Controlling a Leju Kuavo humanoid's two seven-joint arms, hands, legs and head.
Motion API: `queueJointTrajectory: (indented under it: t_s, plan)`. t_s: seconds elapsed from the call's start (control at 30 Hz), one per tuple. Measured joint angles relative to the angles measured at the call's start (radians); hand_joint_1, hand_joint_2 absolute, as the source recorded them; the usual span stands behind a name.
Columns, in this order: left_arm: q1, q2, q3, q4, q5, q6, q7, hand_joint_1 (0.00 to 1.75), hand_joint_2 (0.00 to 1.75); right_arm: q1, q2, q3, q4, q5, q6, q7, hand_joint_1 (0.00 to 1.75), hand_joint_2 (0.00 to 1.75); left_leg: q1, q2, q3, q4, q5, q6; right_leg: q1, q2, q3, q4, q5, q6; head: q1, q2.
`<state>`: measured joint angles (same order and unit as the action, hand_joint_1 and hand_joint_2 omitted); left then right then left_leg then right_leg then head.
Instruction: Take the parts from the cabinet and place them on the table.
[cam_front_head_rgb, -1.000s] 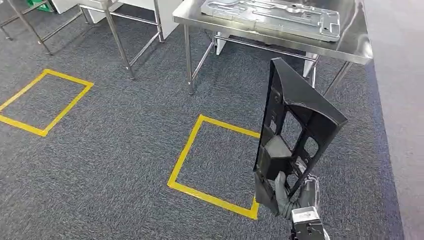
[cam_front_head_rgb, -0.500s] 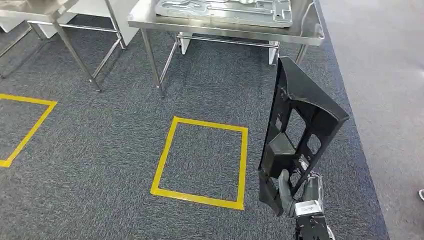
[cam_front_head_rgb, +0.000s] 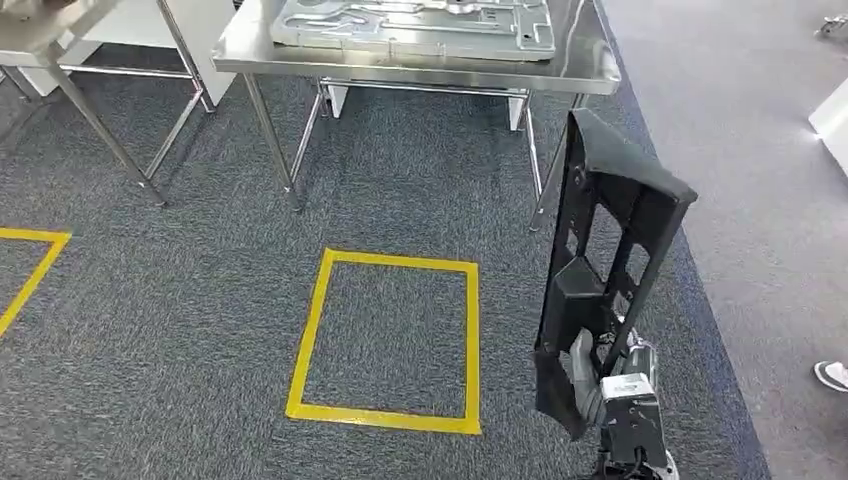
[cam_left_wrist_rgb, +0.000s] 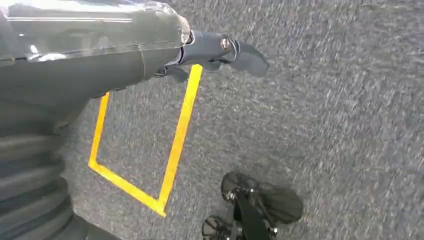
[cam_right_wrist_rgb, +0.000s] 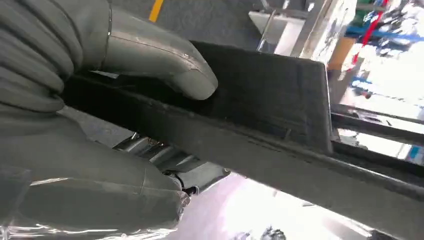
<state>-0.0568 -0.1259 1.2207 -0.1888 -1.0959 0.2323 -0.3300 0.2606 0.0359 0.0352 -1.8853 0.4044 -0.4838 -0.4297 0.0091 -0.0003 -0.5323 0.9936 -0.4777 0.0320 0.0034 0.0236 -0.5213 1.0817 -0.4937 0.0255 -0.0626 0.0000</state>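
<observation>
A: Right hand (cam_front_head_rgb: 600, 375) gripped the black part (cam_front_head_rgb: 608, 270) low down, thumb (cam_right_wrist_rgb: 165, 65) pressed across its flat face. The part stood nearly upright, tall above the hand, over the carpet (cam_front_head_rgb: 200, 300), well short of the steel table (cam_front_head_rgb: 590, 75).

B: And the left hand (cam_left_wrist_rgb: 220, 50)?

A: It hung over the carpet beside a yellow tape square (cam_left_wrist_rgb: 175, 140) and held nothing. Its fingers were spread, not curled.

B: Where were the risks?

A: As a judgement: the hold sat at the bottom end, so the top-heavy part could tip or twist in the hand on the walk in. Its upper corner might also catch the table's edge if raised late. A grey metal plate (cam_front_head_rgb: 420, 25) already covered most of the tabletop, leaving little bare steel, so the part could land on it or overhang.
</observation>
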Motion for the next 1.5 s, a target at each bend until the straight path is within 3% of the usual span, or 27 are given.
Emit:
queueJointTrajectory:
  t_s: [0.07, 0.13, 0.2, 0.27, 0.33, 0.43, 0.47, 0.53, 0.57, 0.67, 0.73, 0.77, 0.8, 0.83, 0.87, 0.97, 1.07, 1.13, 1.2, 1.23, 1.27, 1.3, 1.33, 1.37, 1.4, 1.43, 1.5]
  plan:
    - [-0.001, 0.002, -0.005, 0.000, -0.007, -0.005, 0.001, 0.00, 1.75, -0.050, -0.030, -0.037, 0.004, -0.004, 0.031, 0.058, 1.75, 1.75, 0.001, 0.002, 0.023, -0.009, -0.016, 0.005, -0.007, -0.015, -0.096, 0.129, -0.011, 0.008, -0.001, 0.000]
    - [-0.002, 0.003, -0.012, 0.000, -0.014, -0.013, 0.001, 0.00, 1.75, -0.101, -0.060, -0.091, 0.020, 0.010, 0.058, 0.103, 1.75, 1.75, 0.001, 0.002, 0.052, -0.013, -0.039, 0.004, -0.013, -0.018, -0.190, 0.216, -0.089, 0.013, 0.000, 0.000]
    - [0.000, 0.004, -0.014, 0.000, -0.014, -0.018, 0.002, 0.00, 1.75, -0.163, -0.089, -0.132, 0.045, 0.030, 0.078, 0.126, 1.75, 1.75, 0.002, 0.001, 0.091, -0.015, -0.067, 0.002, -0.018, -0.019, -0.226, 0.188, -0.128, 0.021, 0.000, 0.000]
    - [0.000, 0.004, -0.015, 0.000, -0.015, -0.020, 0.003, 0.00, 1.75, -0.233, -0.124, -0.168, 0.083, 0.052, 0.094, 0.149, 1.75, 1.75, 0.002, 0.002, 0.133, -0.015, -0.100, -0.001, -0.018, -0.024, -0.219, 0.065, -0.064, 0.017, 0.000, 0.000]
    - [-0.001, 0.004, -0.015, 0.000, -0.015, -0.020, 0.008, 0.00, 1.75, -0.301, -0.157, -0.192, 0.129, 0.068, 0.106, 0.171, 1.75, 1.75, 0.000, 0.006, 0.171, -0.012, -0.136, -0.008, -0.010, -0.035, -0.218, -0.044, 0.185, 0.006, -0.001, 0.000]
    - [-0.009, 0.008, -0.015, -0.002, -0.016, -0.019, 0.017, 0.00, 1.75, -0.423, -0.208, -0.201, 0.194, 0.094, 0.107, 0.212, 1.75, 1.75, 0.001, 0.012, 0.197, -0.033, -0.133, -0.031, -0.001, -0.028, -0.195, -0.046, 0.128, -0.021, 0.003, 0.000]
    - [-0.015, 0.008, -0.015, -0.002, -0.016, -0.019, 0.018, 0.00, 1.75, -0.461, -0.224, -0.202, 0.209, 0.098, 0.106, 0.217, 1.75, 1.75, -0.005, 0.012, 0.186, 0.003, -0.106, -0.039, -0.002, -0.019, -0.178, -0.048, 0.121, -0.030, 0.002, 0.000]
    - [-0.020, 0.010, -0.015, -0.003, -0.016, -0.019, 0.019, 0.00, 1.75, -0.503, -0.243, -0.203, 0.233, 0.101, 0.099, 0.224, 1.75, 1.75, 0.000, 0.007, 0.081, 0.187, -0.040, -0.039, -0.006, -0.020, -0.135, -0.068, 0.097, -0.042, 0.001, 0.000]
    - [-0.020, 0.010, -0.015, -0.003, -0.017, -0.019, 0.020, 0.00, 1.75, -0.520, -0.248, -0.203, 0.245, 0.101, 0.096, 0.227, 1.75, 1.75, 0.001, 0.006, 0.019, 0.269, -0.050, -0.040, -0.006, -0.021, -0.116, -0.071, 0.082, -0.046, 0.002, 0.000]
    - [-0.010, 0.011, -0.015, -0.003, -0.016, -0.019, 0.024, 0.00, 1.75, -0.542, -0.257, -0.198, 0.277, 0.106, 0.097, 0.226, 1.75, 1.75, 0.000, 0.006, -0.104, 0.324, -0.231, -0.041, -0.006, -0.016, -0.051, -0.072, 0.029, -0.050, 0.001, 0.000]
    - [-0.003, 0.011, -0.015, -0.003, -0.014, -0.018, 0.025, 0.00, 1.75, -0.588, -0.268, -0.182, 0.313, 0.134, 0.107, 0.229, 1.75, 1.75, -0.002, 0.006, -0.145, 0.264, -0.280, -0.036, -0.004, -0.007, -0.006, -0.072, -0.006, -0.050, 0.001, 0.000]
    - [-0.001, 0.013, -0.015, -0.003, -0.014, -0.018, 0.025, 0.00, 1.75, -0.619, -0.276, -0.169, 0.340, 0.153, 0.112, 0.234, 1.75, 1.75, -0.006, 0.006, -0.157, 0.207, -0.229, -0.027, -0.002, -0.006, 0.017, -0.072, -0.024, -0.049, 0.001, 0.000]
    - [0.002, 0.014, -0.014, -0.003, -0.013, -0.018, 0.025, 0.00, 1.75, -0.653, -0.283, -0.155, 0.368, 0.170, 0.117, 0.241, 1.75, 1.75, -0.011, 0.005, -0.166, 0.141, -0.113, -0.013, 0.000, -0.004, 0.036, -0.073, -0.040, -0.048, 0.001, 0.000]
    - [0.007, 0.020, -0.013, -0.003, -0.012, -0.018, 0.025, 0.00, 1.75, -0.681, -0.287, -0.137, 0.408, 0.182, 0.122, 0.247, 1.75, 1.75, -0.023, 0.003, -0.180, 0.066, 0.075, 0.006, -0.002, -0.002, 0.047, -0.073, -0.056, -0.046, 0.002, 0.000]
    - [0.008, 0.022, -0.013, -0.002, -0.013, -0.018, 0.025, 0.00, 1.75, -0.712, -0.292, -0.120, 0.441, 0.189, 0.126, 0.250, 1.75, 1.75, -0.026, -0.018, -0.182, 0.054, 0.112, 0.005, 0.004, 0.014, 0.057, -0.071, -0.070, -0.035, 0.001, 0.000]
    - [0.000, 0.022, -0.013, -0.003, -0.012, -0.018, 0.026, 0.00, 1.75, -0.771, -0.319, -0.083, 0.476, 0.218, 0.144, 0.260, 1.75, 1.75, -0.026, -0.014, -0.147, 0.042, 0.090, 0.013, 0.003, 0.011, 0.075, -0.055, -0.064, -0.016, 0.000, 0.000]
    - [-0.006, 0.023, -0.013, -0.003, -0.012, -0.021, 0.023, 0.00, 1.75, -0.876, -0.341, -0.023, 0.541, 0.287, 0.223, 0.281, 1.75, 1.75, -0.012, -0.017, -0.097, 0.017, 0.071, 0.021, -0.003, -0.011, -0.046, 0.141, -0.012, 0.004, 0.002, 0.000]
    - [-0.007, 0.024, -0.013, -0.003, -0.013, -0.022, 0.024, 0.00, 1.75, -0.966, -0.338, 0.043, 0.618, 0.339, 0.286, 0.299, 1.75, 1.75, -0.008, -0.013, -0.063, 0.009, 0.047, 0.015, -0.013, -0.014, -0.137, 0.224, -0.091, 0.016, 0.001, 0.000]
    - [-0.009, 0.024, -0.012, -0.003, -0.013, -0.024, 0.024, 0.00, 1.75, -1.047, -0.323, 0.116, 0.696, 0.368, 0.342, 0.313, 1.75, 1.75, -0.001, -0.014, -0.024, 0.009, 0.016, 0.010, -0.021, -0.020, -0.183, 0.209, -0.183, 0.023, 0.002, 0.000]
    - [-0.010, 0.024, -0.012, -0.003, -0.013, -0.024, 0.024, 0.00, 1.75, -1.075, -0.312, 0.141, 0.726, 0.373, 0.360, 0.316, 1.75, 1.75, 0.002, -0.014, -0.008, 0.009, 0.004, 0.008, -0.024, -0.021, -0.188, 0.182, -0.187, 0.027, 0.001, 0.000]
    - [-0.009, 0.023, -0.012, -0.003, -0.013, -0.024, 0.023, 0.00, 1.75, -1.125, -0.292, 0.181, 0.777, 0.377, 0.387, 0.323, 1.75, 1.75, 0.005, -0.016, 0.018, 0.009, -0.016, 0.002, -0.029, -0.023, -0.187, 0.110, -0.145, 0.030, 0.002, 0.000]
    - [-0.010, 0.023, -0.012, -0.003, -0.013, -0.024, 0.022, 0.00, 1.75, -1.164, -0.280, 0.204, 0.809, 0.377, 0.400, 0.324, 1.75, 1.75, 0.008, -0.017, 0.040, 0.009, -0.033, -0.004, -0.033, -0.025, -0.181, 0.036, -0.059, 0.030, 0.002, 0.000]
    - [-0.006, 0.023, -0.012, -0.003, -0.013, -0.024, 0.020, 0.00, 1.75, -1.188, -0.260, 0.234, 0.856, 0.376, 0.416, 0.328, 1.75, 1.75, 0.008, -0.020, 0.044, 0.003, -0.047, -0.010, -0.036, -0.029, -0.178, -0.036, 0.076, 0.029, 0.002, 0.000]
    - [-0.012, 0.023, -0.011, -0.003, -0.011, -0.024, 0.019, 0.00, 1.75, -1.218, -0.245, 0.255, 0.896, 0.372, 0.423, 0.330, 1.75, 1.75, 0.009, -0.022, 0.070, 0.016, -0.062, -0.016, -0.031, -0.033, -0.184, -0.076, 0.162, 0.025, 0.000, 0.000]
    - [-0.016, 0.023, -0.011, -0.003, -0.012, -0.024, 0.019, 0.00, 1.75, -1.244, -0.216, 0.284, 0.936, 0.369, 0.437, 0.338, 1.75, 1.75, 0.010, -0.026, 0.077, -0.002, -0.078, -0.029, -0.020, -0.032, -0.170, -0.065, 0.129, 0.011, 0.002, 0.000]
    - [-0.015, 0.023, -0.011, -0.003, -0.012, -0.023, 0.018, 0.00, 1.75, -1.258, -0.195, 0.306, 0.957, 0.369, 0.440, 0.344, 1.75, 1.75, 0.011, -0.024, 0.106, -0.012, -0.074, -0.037, -0.019, -0.025, -0.157, -0.068, 0.120, -0.002, 0.003, 0.000]
    - [-0.017, 0.023, -0.011, -0.003, -0.011, -0.023, 0.019, 0.00, 1.75, -1.299, -0.141, 0.333, 0.992, 0.369, 0.441, 0.348, 1.75, 1.75, 0.010, -0.019, 0.102, 0.021, -0.053, -0.049, -0.024, -0.019, -0.124, -0.083, 0.111, -0.021, 0.001, 0.000]
